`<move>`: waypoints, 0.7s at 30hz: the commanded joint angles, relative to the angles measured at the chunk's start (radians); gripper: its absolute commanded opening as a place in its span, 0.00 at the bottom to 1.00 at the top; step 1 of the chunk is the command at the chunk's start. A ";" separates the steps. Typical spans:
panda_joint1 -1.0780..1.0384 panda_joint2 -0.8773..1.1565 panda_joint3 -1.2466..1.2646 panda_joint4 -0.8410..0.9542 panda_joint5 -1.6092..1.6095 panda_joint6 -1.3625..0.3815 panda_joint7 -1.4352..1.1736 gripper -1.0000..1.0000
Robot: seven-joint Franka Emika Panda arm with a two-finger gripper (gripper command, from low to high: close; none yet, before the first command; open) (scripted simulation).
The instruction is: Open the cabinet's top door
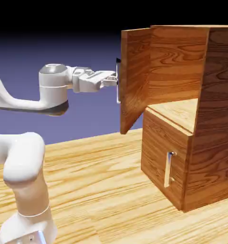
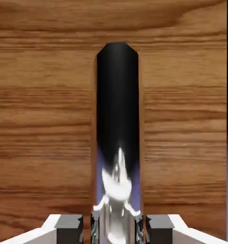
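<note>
The reddish-brown cabinet (image 1: 216,119) stands at the exterior view's right. Its top door (image 1: 134,76) hangs swung well out from the cabinet, so the upper compartment shows bare inside. My gripper (image 1: 115,81) reaches in from the left and is shut on the top door's vertical silver handle (image 1: 118,90). In the hand view the handle (image 2: 118,143) rises as a dark mirrored bar between my grey fingertips (image 2: 68,224), and the door's wood grain (image 2: 44,119) fills the picture behind it.
The shorter lower door (image 1: 163,152) is closed, with its short silver handle (image 1: 169,169) facing out. The wooden table (image 1: 97,190) spreads under the arm. My white arm (image 1: 25,167) rises at the lower left.
</note>
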 commanded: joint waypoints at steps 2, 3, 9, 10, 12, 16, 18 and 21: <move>0.006 0.007 0.055 0.030 0.062 -0.088 -0.011 0.00; 0.005 0.011 0.083 0.048 0.090 -0.132 -0.016 0.00; -0.063 0.020 0.254 0.176 0.268 -0.354 -0.059 0.00; -0.089 -0.011 0.269 0.176 0.311 -0.339 -0.090 0.00; -0.140 -0.084 0.287 0.162 0.394 -0.286 -0.155 0.00; -0.236 -0.229 0.313 0.135 0.543 -0.181 -0.280 0.00; -0.287 -0.284 0.344 0.165 0.613 -0.202 -0.328 0.00; -0.324 -0.280 0.391 0.255 0.640 -0.333 -0.327 0.00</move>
